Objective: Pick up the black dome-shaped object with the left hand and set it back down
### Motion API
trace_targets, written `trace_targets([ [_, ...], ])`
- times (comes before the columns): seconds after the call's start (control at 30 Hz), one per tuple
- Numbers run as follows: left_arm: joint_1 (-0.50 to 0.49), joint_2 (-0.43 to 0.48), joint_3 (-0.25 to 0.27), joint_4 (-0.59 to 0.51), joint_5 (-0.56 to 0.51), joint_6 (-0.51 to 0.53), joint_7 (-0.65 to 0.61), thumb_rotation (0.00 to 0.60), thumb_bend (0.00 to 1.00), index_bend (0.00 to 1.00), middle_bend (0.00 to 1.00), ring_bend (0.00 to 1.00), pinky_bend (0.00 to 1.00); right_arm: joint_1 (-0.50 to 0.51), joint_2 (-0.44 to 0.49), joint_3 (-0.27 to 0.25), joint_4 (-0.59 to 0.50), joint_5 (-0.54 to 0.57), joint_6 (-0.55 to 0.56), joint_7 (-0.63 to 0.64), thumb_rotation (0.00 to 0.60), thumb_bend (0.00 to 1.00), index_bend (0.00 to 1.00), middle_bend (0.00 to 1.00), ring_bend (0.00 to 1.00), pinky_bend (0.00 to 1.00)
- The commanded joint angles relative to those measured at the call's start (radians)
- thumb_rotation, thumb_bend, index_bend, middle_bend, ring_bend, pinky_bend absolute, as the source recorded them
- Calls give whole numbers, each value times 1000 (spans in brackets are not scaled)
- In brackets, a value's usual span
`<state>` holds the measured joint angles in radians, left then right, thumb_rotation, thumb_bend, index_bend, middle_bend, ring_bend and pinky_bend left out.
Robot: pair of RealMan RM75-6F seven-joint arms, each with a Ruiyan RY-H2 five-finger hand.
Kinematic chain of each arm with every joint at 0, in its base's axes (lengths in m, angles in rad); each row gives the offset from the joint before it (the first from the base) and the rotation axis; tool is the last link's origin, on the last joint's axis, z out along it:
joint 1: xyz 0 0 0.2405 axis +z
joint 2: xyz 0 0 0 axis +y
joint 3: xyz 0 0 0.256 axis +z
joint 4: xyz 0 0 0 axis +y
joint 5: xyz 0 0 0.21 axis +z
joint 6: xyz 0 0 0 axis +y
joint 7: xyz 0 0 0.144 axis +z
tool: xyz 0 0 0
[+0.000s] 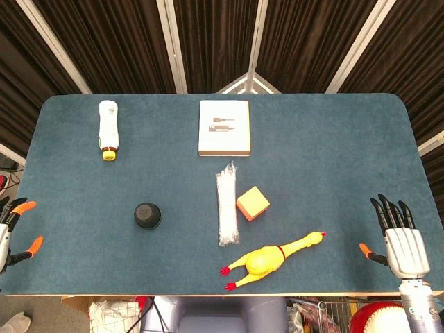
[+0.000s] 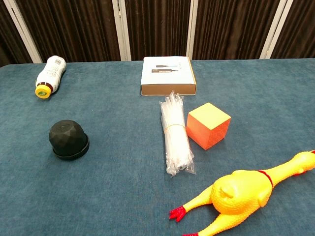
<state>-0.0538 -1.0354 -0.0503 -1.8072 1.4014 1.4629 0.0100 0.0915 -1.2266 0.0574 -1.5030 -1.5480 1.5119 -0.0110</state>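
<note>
The black dome-shaped object (image 1: 147, 215) (image 2: 69, 139) sits upright on the blue table (image 1: 319, 152), left of centre and nearer the front edge. My left hand (image 1: 10, 232) shows only partly at the left border of the head view, fingers spread and holding nothing, well to the left of the dome and apart from it. My right hand (image 1: 400, 239) hovers at the front right corner with its fingers extended and apart, empty. Neither hand appears in the chest view.
A white bottle with a yellow cap (image 1: 108, 129) (image 2: 49, 76) lies at the back left. A white box (image 1: 223, 127) (image 2: 167, 74) lies at the back centre. A bag of clear straws (image 1: 227, 206) (image 2: 176, 133), an orange cube (image 1: 252, 203) (image 2: 208, 125) and a yellow rubber chicken (image 1: 270, 260) (image 2: 246, 194) lie right of the dome.
</note>
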Motion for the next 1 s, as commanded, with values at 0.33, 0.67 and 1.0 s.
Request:
trace_targets([
  [0.33,2,-2,7,-6,18,5,-3,600,410,202,116,0,0,2,0,-5,0,-9,-4,2,600,189,20,30,124,0],
  [0.67,-22,-39,-5,32,6,-31,-43,600,316,184,110,0,0,0,2,-4,-11,-3,-4,1,600,189,20,31,124,0],
  [1.0,-57,-74,23,16,40,-107,-67,600,165,96,13,0,0,-6,10,-14,-20,-13,-1,9,600,189,20,31,124,0],
])
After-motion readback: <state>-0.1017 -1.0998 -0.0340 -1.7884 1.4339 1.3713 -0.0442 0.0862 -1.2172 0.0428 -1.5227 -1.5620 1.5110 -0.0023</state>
